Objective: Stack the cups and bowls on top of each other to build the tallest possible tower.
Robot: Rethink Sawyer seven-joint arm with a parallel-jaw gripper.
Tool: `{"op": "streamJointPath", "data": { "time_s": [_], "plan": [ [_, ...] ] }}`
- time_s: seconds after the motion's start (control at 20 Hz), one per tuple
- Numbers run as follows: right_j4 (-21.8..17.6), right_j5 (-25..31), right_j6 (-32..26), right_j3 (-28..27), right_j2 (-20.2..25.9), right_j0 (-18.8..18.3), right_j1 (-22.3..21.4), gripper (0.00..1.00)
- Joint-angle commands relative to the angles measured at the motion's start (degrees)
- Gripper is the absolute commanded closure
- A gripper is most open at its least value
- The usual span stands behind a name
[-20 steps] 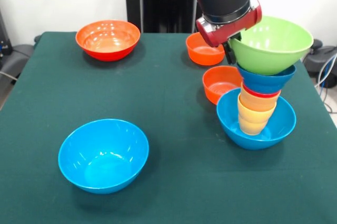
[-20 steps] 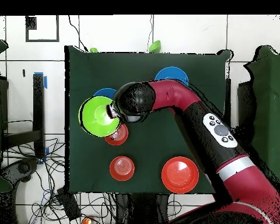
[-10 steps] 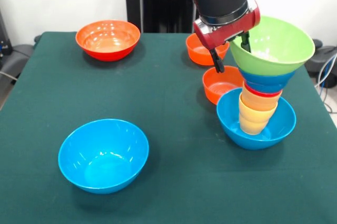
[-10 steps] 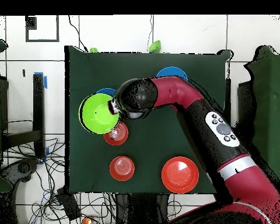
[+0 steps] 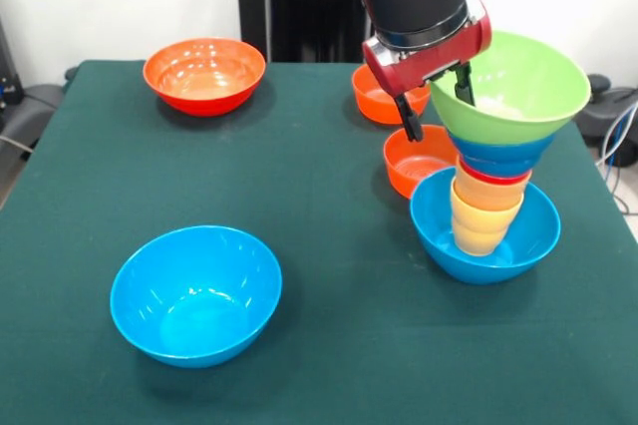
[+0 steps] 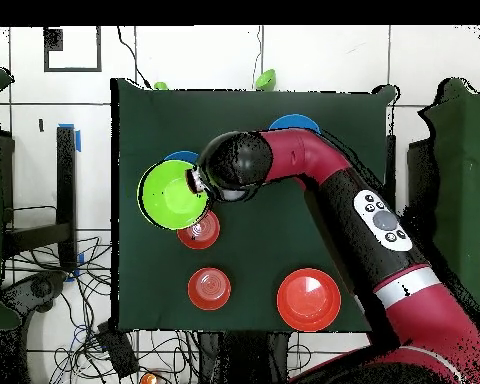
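Note:
The tower stands at the right of the front view. Its base is a large light-blue bowl (image 5: 439, 230). Above it come nested yellow-orange cups (image 5: 483, 213), a red cup's rim (image 5: 493, 177), a small dark blue bowl (image 5: 498, 158) and a large green bowl (image 5: 523, 86) on top. My gripper (image 5: 435, 101) is open at the green bowl's left rim, with one finger outside the rim and one inside. In the overhead view the green bowl (image 6: 170, 195) covers the tower and the gripper (image 6: 197, 185) is at its edge.
Two small orange bowls (image 5: 384, 96) (image 5: 417, 158) sit just left of and behind the tower. A large orange bowl (image 5: 204, 74) is at the far left. A second large light-blue bowl (image 5: 195, 293) is at the near left. In the overhead view the arm (image 6: 314, 175) crosses the table.
The gripper was shut on the tilted green bowl's rim. Its fingers have since opened, and the bowl has settled more level on the tower.

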Motion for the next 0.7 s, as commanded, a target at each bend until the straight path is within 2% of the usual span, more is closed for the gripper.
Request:
{"op": "streamJointPath", "data": {
  "time_s": [0.05,0.25,0.35,0.4,0.45,0.6,0.7],
  "plan": [
    [-2.7,-3.3,-3.9,-2.2,-2.5,1.0,2.3,0.00],
    [-1.9,-1.6,-3.8,-1.9,-2.1,1.0,1.0,0.00],
    [1.0,2.1,-2.4,0.9,-1.1,0.1,-3.9,0.00],
    [3.6,4.7,-1.5,2.7,0.1,-0.7,-7.3,0.00],
    [5.0,6.4,-1.5,3.4,0.6,-1.1,-8.8,0.00],
    [9.7,12.4,-1.3,4.5,1.7,-1.9,-11.9,0.00],
    [10.2,12.6,-1.7,4.7,1.5,-2.0,-12.1,0.00]
  ]
}}
